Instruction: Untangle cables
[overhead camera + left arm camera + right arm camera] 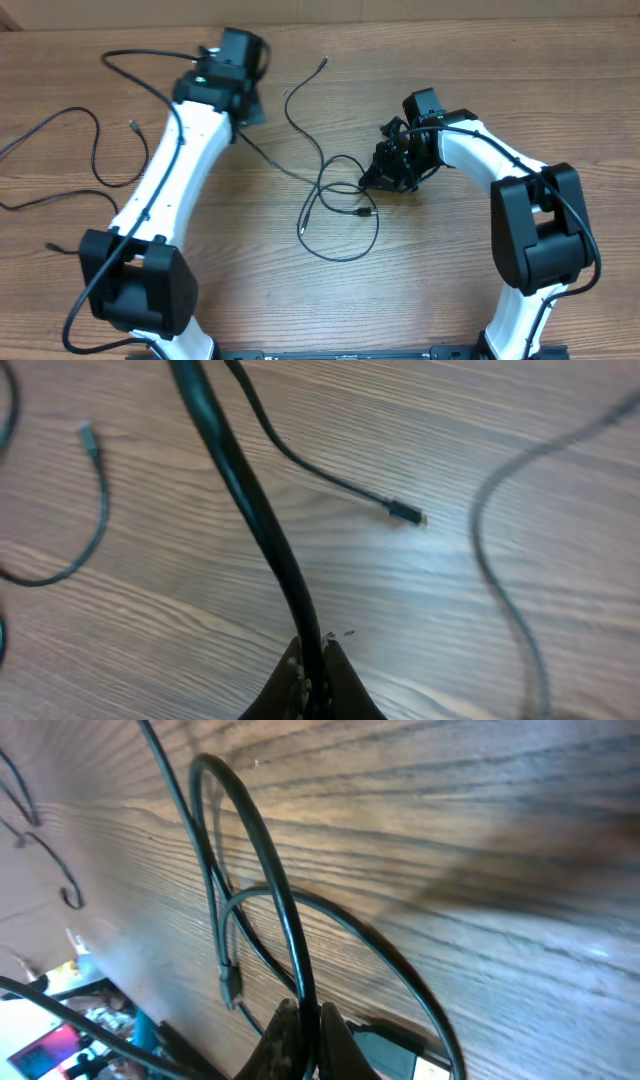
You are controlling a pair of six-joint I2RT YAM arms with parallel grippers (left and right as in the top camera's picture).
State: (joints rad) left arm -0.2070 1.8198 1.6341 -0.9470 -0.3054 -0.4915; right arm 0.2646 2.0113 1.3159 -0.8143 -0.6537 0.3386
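Note:
Several thin black cables lie on the wooden table. A looped tangle of cables sits in the middle. From it one strand runs up left to my left gripper. In the left wrist view the left gripper is shut on this cable, which rises from the jaws. A small plug lies just beyond it. My right gripper is at the tangle's right edge. In the right wrist view the right gripper is shut on an arching loop of cable, with a plug beside it.
A separate loose cable winds over the table's left part, its plug showing in the left wrist view. Another cable end points toward the far edge. Both arm bases stand at the near edge.

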